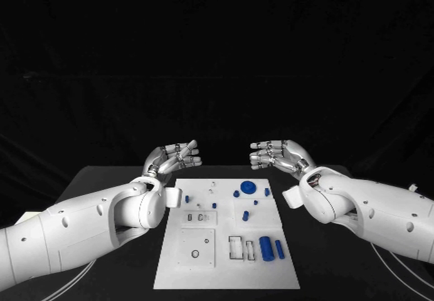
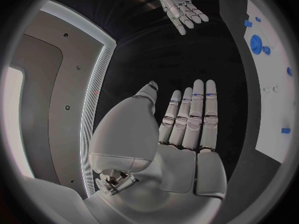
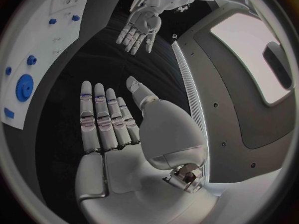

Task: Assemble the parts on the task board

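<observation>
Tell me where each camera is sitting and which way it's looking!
Head view: sits on the robot's head, looks down at the task board; both white arms, left hand and right hand show.
Left wrist view: sits behind the left hand, looks along its open palm; the right hand hangs opposite.
Right wrist view: sits behind the right hand, looks along its open palm; the left hand hangs opposite.
Shared: all three show the round blue part on the board.
</observation>
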